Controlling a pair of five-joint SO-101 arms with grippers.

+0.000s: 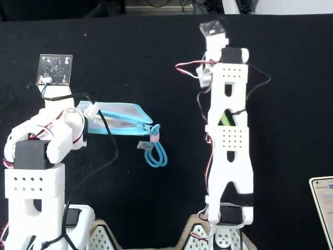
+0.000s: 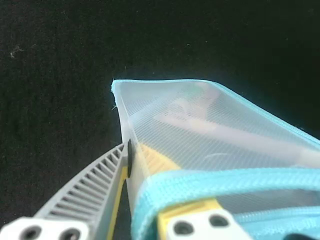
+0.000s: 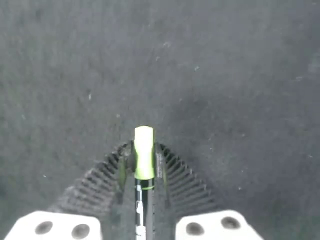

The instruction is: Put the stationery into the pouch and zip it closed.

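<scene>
Item 1: pouch [image 1: 120, 119]. Translucent mesh with a blue zip edge, held off the black-covered worktop [image 1: 156, 62]. In the left wrist view a pale, long shape shows through the mesh; what it is cannot be told.

Item 2: left gripper [image 2: 131, 156]. Its fingers [image 2: 92, 197] pinch one end of the pouch, the grey ribbed one on the outside and the yellow-backed one behind the mesh.

Item 3: zip pull. At the pouch's other end hangs a pink bead [image 1: 154, 138], with a blue cord loop [image 1: 156, 154] below it reaching towards the worktop.

Item 4: black cable [image 1: 107, 130]. It runs from the left arm across the top of the pouch and covers part of the zip edge.

Item 5: right gripper [image 3: 143, 146]. Its fingers are pressed on a pen [image 3: 144, 165] with a yellow-green cap, which points out over bare cloth.

Item 6: right arm [image 1: 229, 140]. It is stretched out well apart from the pouch, on the cord-loop side, and hides the cloth beneath it. A green sliver [image 1: 225, 119] shows through a gap in its frame; whether that is the pen cannot be told.

Item 7: device with a lit screen [image 1: 322, 203]. It lies beyond the right arm, farthest from the pouch.
</scene>
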